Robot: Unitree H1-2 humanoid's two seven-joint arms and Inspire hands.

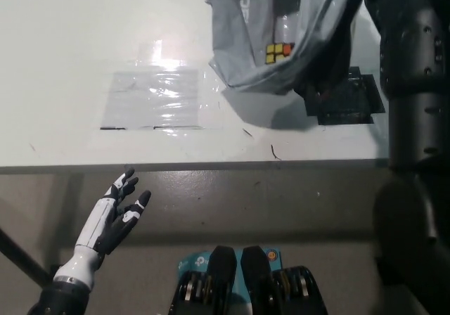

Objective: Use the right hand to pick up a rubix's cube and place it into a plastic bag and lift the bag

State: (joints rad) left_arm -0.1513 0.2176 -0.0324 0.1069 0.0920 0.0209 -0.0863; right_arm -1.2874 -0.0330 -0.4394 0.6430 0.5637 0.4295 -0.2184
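So the white counter (84,62) fills most of the head view, and the biggest thing on the go is the black right arm (415,118) running up the 3 o'clock edge; the right hand itself is out of frame past the top, so I can't tell what its fingers are doing, though the bag hanging there suggests they've got its top bunched. The grey plastic bag (242,48) hangs at about 1 o'clock, clear of the counter by the look of the shadow underneath, sagging into a rounded belly with a darker underside. For the lift, I'd say keep it slow and straight up so the load doesn't swing or tip toward the open mouth. A shiny taped clear patch (151,100) sits near 11 o'clock, and a black grid mat (351,100) at 2. The white left hand (116,213) rests at 7 o'clock below the counter edge, fingers spread, holding nothing. Smallest: the rubix's cube (279,52) sits low inside the bag, yellow squares plus an orange one showing.
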